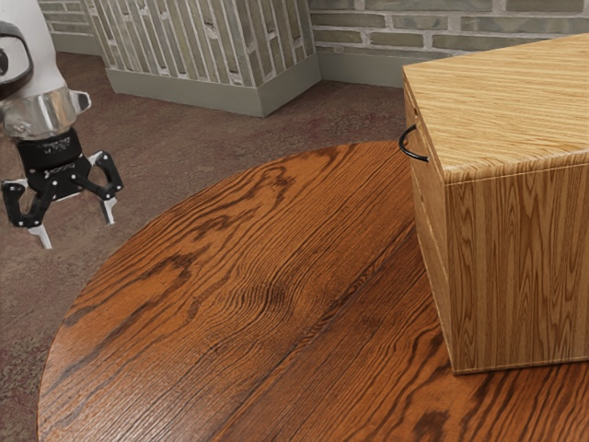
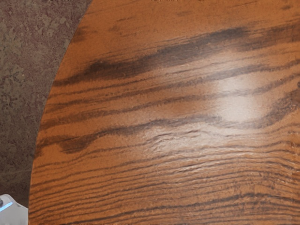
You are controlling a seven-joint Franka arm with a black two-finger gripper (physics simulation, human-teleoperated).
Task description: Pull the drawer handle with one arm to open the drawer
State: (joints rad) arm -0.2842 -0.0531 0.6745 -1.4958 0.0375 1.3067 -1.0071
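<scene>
A light wooden drawer cabinet [image 1: 515, 193] stands on the round dark-wood table [image 1: 276, 304] at the exterior view's right. A black curved handle [image 1: 411, 145] sticks out of its front face, which is turned toward the arm; the drawer front looks flush with the cabinet. My black gripper [image 1: 74, 224] hangs at the exterior view's far left, above the floor just off the table's edge, far from the handle. Its fingers are spread wide with nothing between them. The wrist view looks down on the table's edge [image 2: 51, 93] and the floor.
Brown speckled floor [image 1: 184, 138] surrounds the table. A slatted grey wall unit [image 1: 212, 46] and a brick wall [image 1: 414, 28] stand at the back. Bare tabletop lies between my gripper and the cabinet.
</scene>
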